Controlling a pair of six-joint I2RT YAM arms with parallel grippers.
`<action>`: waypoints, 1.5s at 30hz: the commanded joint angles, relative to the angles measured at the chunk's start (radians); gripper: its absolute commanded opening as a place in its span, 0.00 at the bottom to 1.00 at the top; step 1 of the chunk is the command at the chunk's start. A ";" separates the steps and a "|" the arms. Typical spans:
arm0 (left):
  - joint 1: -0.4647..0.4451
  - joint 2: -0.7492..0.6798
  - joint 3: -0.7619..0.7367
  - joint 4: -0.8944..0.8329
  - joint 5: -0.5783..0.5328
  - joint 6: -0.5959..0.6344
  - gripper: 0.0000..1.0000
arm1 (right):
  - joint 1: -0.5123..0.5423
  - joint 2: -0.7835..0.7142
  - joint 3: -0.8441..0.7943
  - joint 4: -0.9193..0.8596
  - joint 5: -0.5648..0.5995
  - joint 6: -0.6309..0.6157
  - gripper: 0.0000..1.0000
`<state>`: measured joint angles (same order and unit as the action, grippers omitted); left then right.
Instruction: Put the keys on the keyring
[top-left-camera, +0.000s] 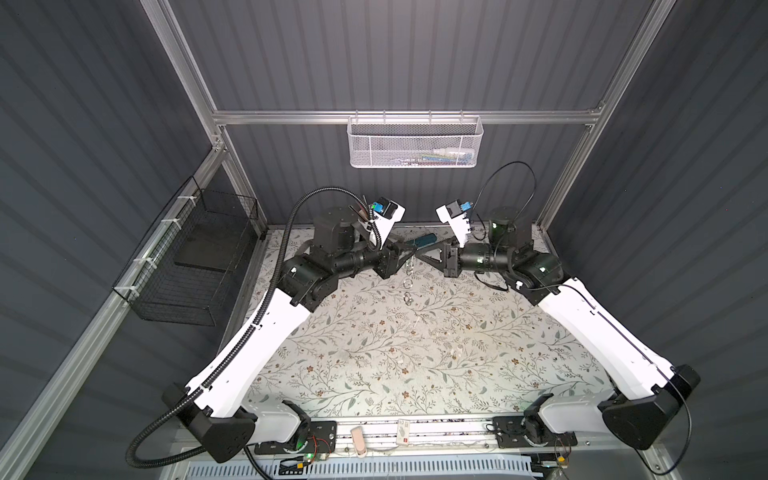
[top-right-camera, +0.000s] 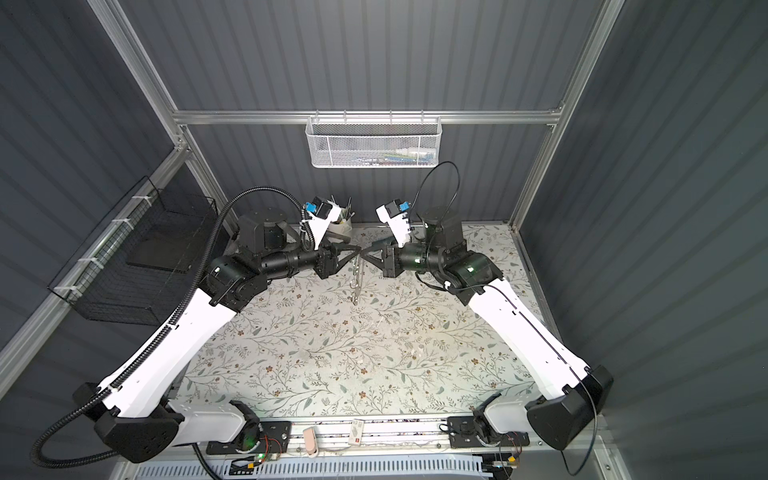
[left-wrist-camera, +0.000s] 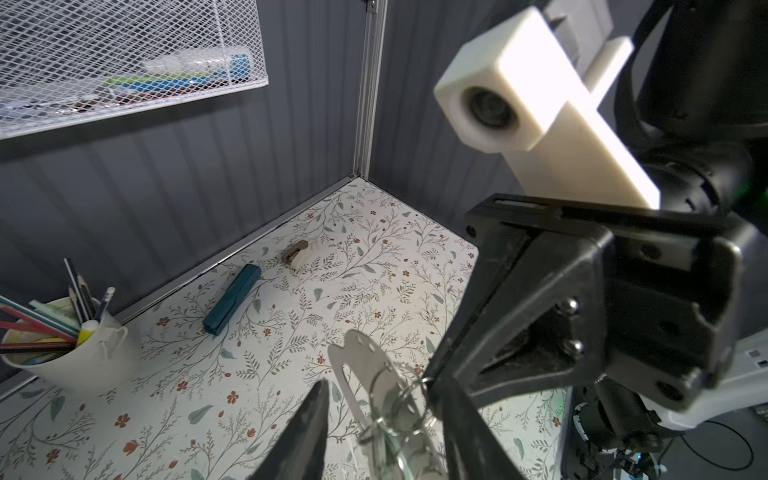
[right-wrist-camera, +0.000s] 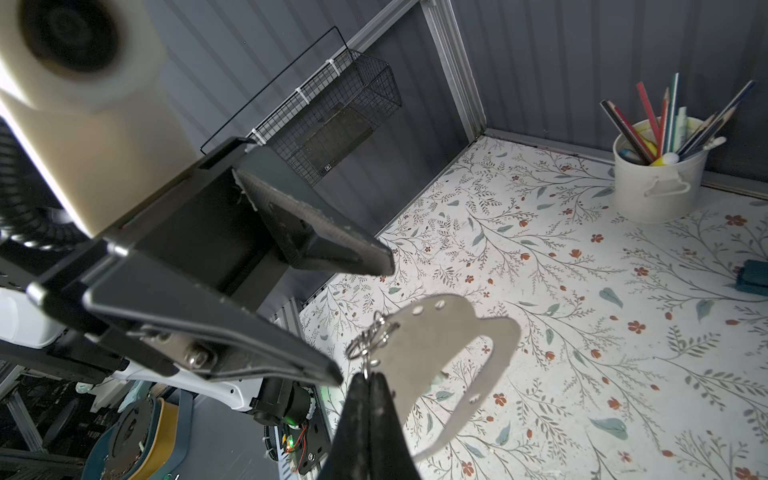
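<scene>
Right fingers (right-wrist-camera: 368, 399) are clamped together, pinching the keyring (right-wrist-camera: 436, 332) by a ring (right-wrist-camera: 365, 353), plate dangling long-ways down over the surface (right-wrist-camera: 582, 291). Left fingers (left-wrist-camera: 311, 432) spread either side of it, so that arm's closest. Can't spot any keys though.

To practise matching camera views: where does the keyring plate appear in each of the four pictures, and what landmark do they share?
In a top view: the keyring hangs above the flowered table's far centre.
In a top view: same place, seen edge-on.
Left wrist: close up, between the left end effector's open fingers.
Right wrist: close up, one ring pinched by the shut right end effector.
Shared landmark: the flowered table beneath it.
</scene>
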<state>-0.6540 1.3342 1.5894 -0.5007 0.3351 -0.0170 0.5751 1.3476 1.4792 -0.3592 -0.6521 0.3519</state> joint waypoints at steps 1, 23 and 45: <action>-0.002 -0.025 0.004 -0.017 0.055 0.029 0.45 | -0.001 -0.007 -0.002 0.038 -0.019 0.009 0.00; -0.001 0.013 0.042 -0.009 -0.172 0.014 0.37 | 0.001 -0.002 -0.010 0.063 -0.078 0.007 0.00; 0.040 -0.063 -0.020 0.097 0.068 -0.159 0.29 | -0.019 -0.026 -0.063 0.245 -0.084 0.090 0.00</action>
<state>-0.6247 1.3178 1.5921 -0.4904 0.2684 -0.0982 0.5610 1.3464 1.4181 -0.2203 -0.7151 0.4118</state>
